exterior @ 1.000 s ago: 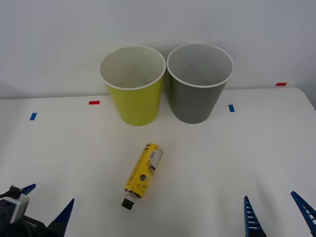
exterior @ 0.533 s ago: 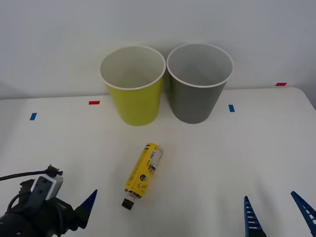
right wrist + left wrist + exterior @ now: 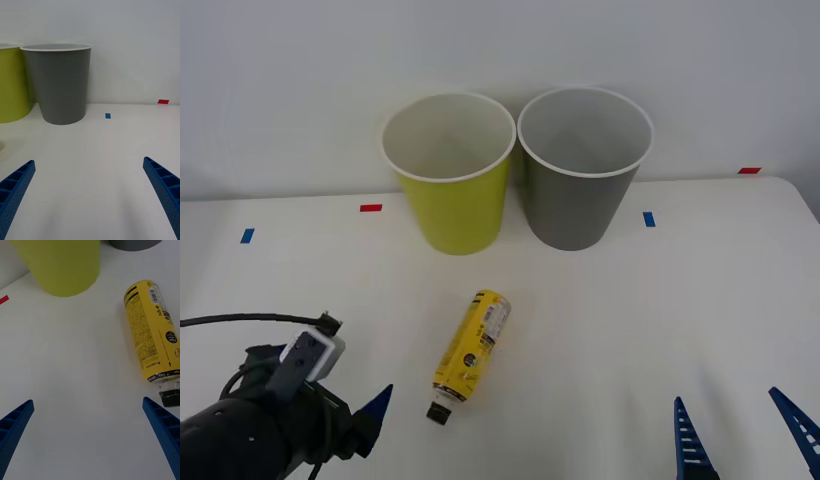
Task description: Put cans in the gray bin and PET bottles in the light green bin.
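We're seeing yellow PET bottle [image 3: 472, 354] lying on its side, black cap twd robot, well apart from bins. Light green bin [image 3: 450, 172] & gray bin [image 3: 582, 167] standing upright, side by side.

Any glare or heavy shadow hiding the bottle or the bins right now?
Front view: even light, no glare; the small yellow bottle with a black cap throws only a faint shadow, and the yellow-green bin and dark gray bin show clearly. Left wrist view: the bottle's label print is sharp. Right wrist view: soft shadow on the wall beside the gray bin.
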You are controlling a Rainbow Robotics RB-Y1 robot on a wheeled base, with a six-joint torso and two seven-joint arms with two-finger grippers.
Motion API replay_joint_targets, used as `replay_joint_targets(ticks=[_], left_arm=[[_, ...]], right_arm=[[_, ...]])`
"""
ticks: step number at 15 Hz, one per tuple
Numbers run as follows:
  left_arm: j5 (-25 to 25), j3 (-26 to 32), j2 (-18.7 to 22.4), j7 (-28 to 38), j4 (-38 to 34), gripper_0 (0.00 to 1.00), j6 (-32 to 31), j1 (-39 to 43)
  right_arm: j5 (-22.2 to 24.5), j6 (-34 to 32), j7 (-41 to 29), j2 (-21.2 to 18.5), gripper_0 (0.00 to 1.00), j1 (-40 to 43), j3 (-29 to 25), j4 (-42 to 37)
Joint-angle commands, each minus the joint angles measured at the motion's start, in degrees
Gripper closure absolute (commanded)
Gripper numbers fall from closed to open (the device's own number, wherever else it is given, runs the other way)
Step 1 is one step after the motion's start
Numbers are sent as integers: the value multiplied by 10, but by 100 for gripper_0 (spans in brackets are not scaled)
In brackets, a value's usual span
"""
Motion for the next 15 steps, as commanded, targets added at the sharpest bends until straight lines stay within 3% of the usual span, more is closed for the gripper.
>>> replay_joint_targets(ticks=[1, 4, 7, 9, 11, 15], left_arm=[[17, -13, 1, 8, -1, 0, 69, -66], [62, -13, -21, 13, -1, 0, 128, -118], [89, -17, -53, 13, 41, 0, 132, -162], [85, -50, -57, 19, 69, 0, 147, -209], [86, -68, -69, 33, 72, 0, 201, -252], [79, -113, -83, 118, 72, 0, 281, -334]], right_arm=[[0, 0, 0, 0, 0, 0, 0, 0], [0, 0, 0, 0, 0, 0, 0, 0], [0, 0, 0, 0, 0, 0, 0, 0], [0, 0, 0, 0, 0, 0, 0, 0], [0, 0, 0, 0, 0, 0, 0, 0], [0, 0, 0, 0, 0, 0, 0, 0]])
